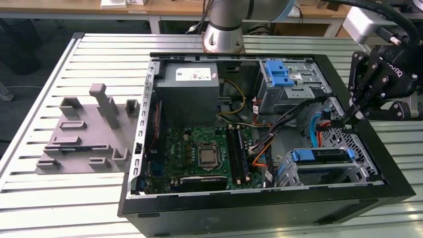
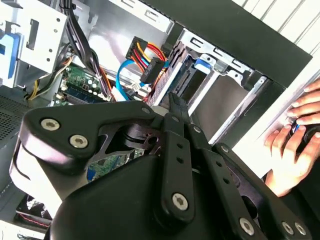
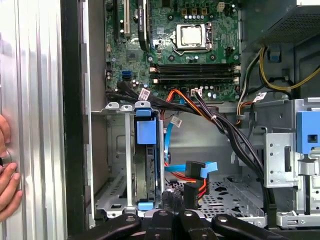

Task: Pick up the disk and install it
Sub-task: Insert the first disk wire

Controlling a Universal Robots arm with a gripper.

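The disk [image 1: 320, 155] stands on edge in the grey drive bay [image 1: 360, 148] at the near corner of the open computer case, on the exterior view's right. Its blue bracket [image 3: 146, 131] shows along the exposed edge, and the drive body [image 3: 145, 175] runs down into the slot. My gripper [image 1: 345, 119] hovers just above and behind that bay, apart from the disk. In both wrist views the black fingers [image 2: 172, 102] [image 3: 160, 220] are pressed together with nothing between them.
A person's hands are over the table beyond the case's outer wall. Blue and orange cables [image 3: 192, 172] hang close to the disk. Also inside are the motherboard [image 1: 198, 148], a grey box [image 1: 188, 82] and a cage with a blue latch [image 1: 281, 74]. A grey fixture [image 1: 86, 129] lies on the table.
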